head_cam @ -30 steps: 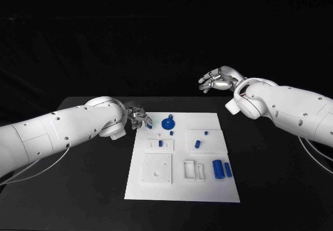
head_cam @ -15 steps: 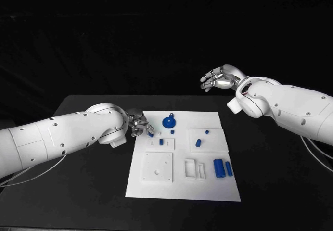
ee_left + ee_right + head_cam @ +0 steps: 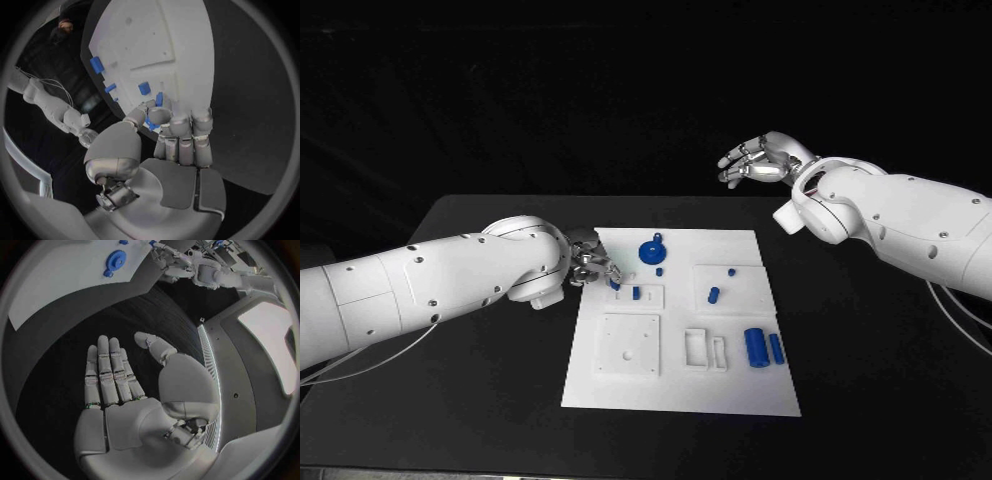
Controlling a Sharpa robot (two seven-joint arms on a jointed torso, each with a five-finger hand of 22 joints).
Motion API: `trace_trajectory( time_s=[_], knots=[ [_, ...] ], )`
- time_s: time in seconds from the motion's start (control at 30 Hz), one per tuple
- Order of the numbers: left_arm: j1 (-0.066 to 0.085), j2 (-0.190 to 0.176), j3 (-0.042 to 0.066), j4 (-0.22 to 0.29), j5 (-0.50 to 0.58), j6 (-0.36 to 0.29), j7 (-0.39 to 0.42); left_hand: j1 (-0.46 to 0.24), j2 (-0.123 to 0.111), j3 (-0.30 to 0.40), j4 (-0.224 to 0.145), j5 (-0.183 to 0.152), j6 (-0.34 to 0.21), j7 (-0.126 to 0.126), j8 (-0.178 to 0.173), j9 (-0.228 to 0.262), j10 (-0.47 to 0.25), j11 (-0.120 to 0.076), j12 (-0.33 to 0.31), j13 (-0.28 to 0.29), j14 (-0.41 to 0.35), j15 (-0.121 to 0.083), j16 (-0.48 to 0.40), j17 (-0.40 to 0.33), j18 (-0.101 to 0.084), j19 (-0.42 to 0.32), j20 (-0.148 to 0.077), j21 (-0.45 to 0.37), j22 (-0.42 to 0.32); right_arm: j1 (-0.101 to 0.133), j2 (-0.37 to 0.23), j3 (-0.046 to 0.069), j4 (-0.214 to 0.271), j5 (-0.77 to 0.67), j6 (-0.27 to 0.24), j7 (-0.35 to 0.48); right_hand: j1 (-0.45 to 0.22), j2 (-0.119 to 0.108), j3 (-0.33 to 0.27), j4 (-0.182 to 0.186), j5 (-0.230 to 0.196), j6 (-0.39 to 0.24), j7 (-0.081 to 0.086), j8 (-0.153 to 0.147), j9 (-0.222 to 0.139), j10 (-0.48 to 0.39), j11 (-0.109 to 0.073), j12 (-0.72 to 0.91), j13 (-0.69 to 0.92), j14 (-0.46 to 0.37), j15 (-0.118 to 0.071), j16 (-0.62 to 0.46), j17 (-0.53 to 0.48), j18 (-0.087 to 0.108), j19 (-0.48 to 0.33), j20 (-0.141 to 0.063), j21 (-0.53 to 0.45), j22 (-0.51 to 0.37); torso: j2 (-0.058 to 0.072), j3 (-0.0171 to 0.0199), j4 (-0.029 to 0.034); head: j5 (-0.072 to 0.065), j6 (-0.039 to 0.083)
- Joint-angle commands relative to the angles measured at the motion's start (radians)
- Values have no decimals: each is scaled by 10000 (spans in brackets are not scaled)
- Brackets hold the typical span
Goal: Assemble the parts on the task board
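The white task board (image 3: 678,385) lies in the middle of the black table. My left hand (image 3: 589,264) hovers over the board's left edge, fingers curled, and pinches a small blue part (image 3: 613,284); in the left wrist view the same blue part (image 3: 150,124) shows between thumb and fingertips. Just beside it a short blue peg (image 3: 636,294) stands in a small raised plate. A round blue piece (image 3: 652,252) with a stem lies at the board's far side, also seen as the round blue piece (image 3: 115,260). My right hand (image 3: 759,160) is raised beyond the table's far edge, fingers spread, holding nothing; right hand palm (image 3: 115,390).
On the board's right side lie two blue cylinders (image 3: 756,347) side by side and two small blue pieces (image 3: 713,296) on a raised square. A larger raised square (image 3: 629,345) and a slotted block (image 3: 704,352) sit at the near middle. Black table surrounds the board.
My left hand has moved nearer and slightly right with the small blue part, from over the board's far left corner to beside the peg plate. The right hand has barely shifted.
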Motion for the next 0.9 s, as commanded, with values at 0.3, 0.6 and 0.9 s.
trace_trajectory(
  time_s=[0.3, 0.6, 0.9],
  knots=[
    [-25, 23, -50, 105, -405, -9, -90, -25, 131, 69, 2, 722, 787, -666, 122, 2110, -219, -222, 106, 14, 56, -394, 104, 72, 843, -10, -606, 217, 218, 3, -6, 6, 4, -12, 156, -12, -42, -4, -29, 34, 18, -95, 146, 54, -15, -9, 67, -75, -14, -65, 16, -39, 2, -152, -76, 16, -52, 19, -2, 17, -8, 20, -28],
    [-32, 7, -256, 199, -535, 60, -92, -55, 115, 68, 7, 754, 839, -684, 167, 2141, -208, -239, 132, 16, 69, -404, 129, 91, 851, -23, -599, 264, 216, 3, -6, 6, 1, -11, 165, -13, -44, -4, -31, 33, 21, -99, 147, 53, -17, -12, 68, -78, -15, -68, 16, -41, 2, -152, -78, 16, -57, 22, -2, 7, -8, 11, -35],
    [-56, 7, -295, 303, -664, 19, -61, -100, 73, 92, 5, 1089, 866, -708, 230, 2197, -200, -262, 191, 23, 81, -429, 179, 131, 875, -47, -593, 367, 212, 2, -1, 6, 1, 5, 124, 13, -47, 2, -31, 36, 25, -100, 147, 55, -18, -12, 69, -79, -15, -68, 17, -41, 3, -151, -78, 17, -61, 26, 3, 7, 2, -8, -46]
  ],
)
